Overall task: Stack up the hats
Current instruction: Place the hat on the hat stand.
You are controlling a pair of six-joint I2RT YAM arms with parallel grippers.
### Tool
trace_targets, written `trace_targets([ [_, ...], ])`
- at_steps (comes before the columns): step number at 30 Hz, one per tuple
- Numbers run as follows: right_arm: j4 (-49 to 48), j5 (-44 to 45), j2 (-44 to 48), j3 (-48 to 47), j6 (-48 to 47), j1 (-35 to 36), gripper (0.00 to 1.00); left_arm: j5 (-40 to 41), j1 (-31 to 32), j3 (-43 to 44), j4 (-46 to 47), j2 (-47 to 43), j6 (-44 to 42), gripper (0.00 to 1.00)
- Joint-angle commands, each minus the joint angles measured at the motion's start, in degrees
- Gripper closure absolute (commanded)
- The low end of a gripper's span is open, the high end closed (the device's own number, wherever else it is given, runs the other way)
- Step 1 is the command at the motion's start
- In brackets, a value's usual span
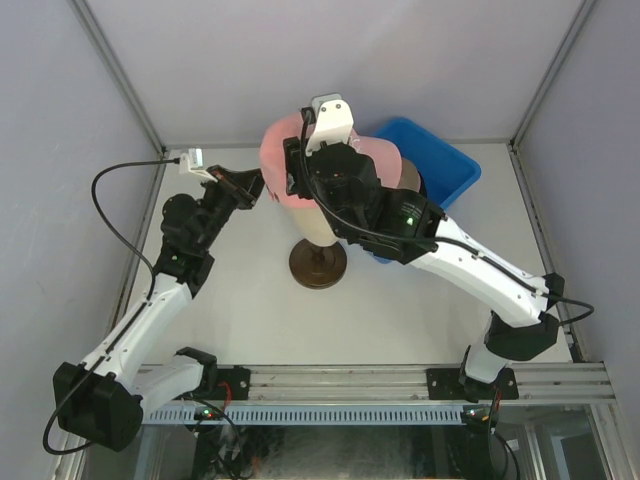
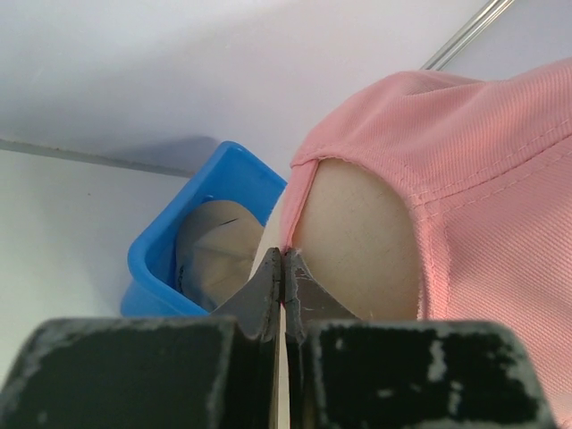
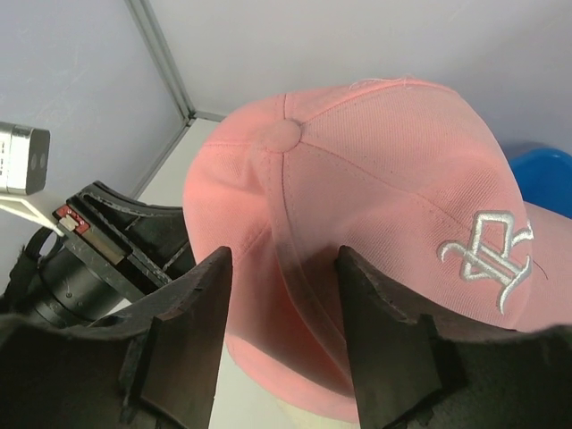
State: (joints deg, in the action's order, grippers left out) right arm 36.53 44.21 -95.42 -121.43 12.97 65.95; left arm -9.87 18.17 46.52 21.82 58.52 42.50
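**Seating the pink cap squarely**

The pink cap (image 3: pixel 357 206) sits on the mannequin head (image 2: pixel 357 241), and its rear hem rides high enough to leave bare head showing. The left tool (image 2: pixel 286 259) is clenched right at that hem (I cannot tell whether fabric is actually pinched). The right tool (image 3: pixel 284 268) stands released, with its fingers astride the crown. My judgement is that the hem should be drawn straight down rather than outward, so the stand doesn't tip on the counter (image 1: pixel 240 300), while the right tool steadies the crown. A tan cap (image 2: pixel 214 259) waits in the blue bin (image 2: pixel 156 246).
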Motion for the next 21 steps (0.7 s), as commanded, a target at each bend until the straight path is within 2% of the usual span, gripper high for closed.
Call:
trace_targets([
  [1, 1.66, 0.04, 2.84, 2.28, 1.0, -0.45, 0.48, -1.01, -0.16, 3.9, -1.09, 0.29, -0.38, 1.0],
  [9, 0.33, 1.2, 5.65, 4.81, 0.83, -0.31, 0.37, 0.44, -0.2, 4.18, -3.28, -0.5, -1.22, 1.0],
  [21, -4.29, 2.19, 14.12, 14.25, 1.73, -0.51, 0.31, 1.25, -0.16, 5.11, -5.7, -0.56, -2.21, 1.0],
])
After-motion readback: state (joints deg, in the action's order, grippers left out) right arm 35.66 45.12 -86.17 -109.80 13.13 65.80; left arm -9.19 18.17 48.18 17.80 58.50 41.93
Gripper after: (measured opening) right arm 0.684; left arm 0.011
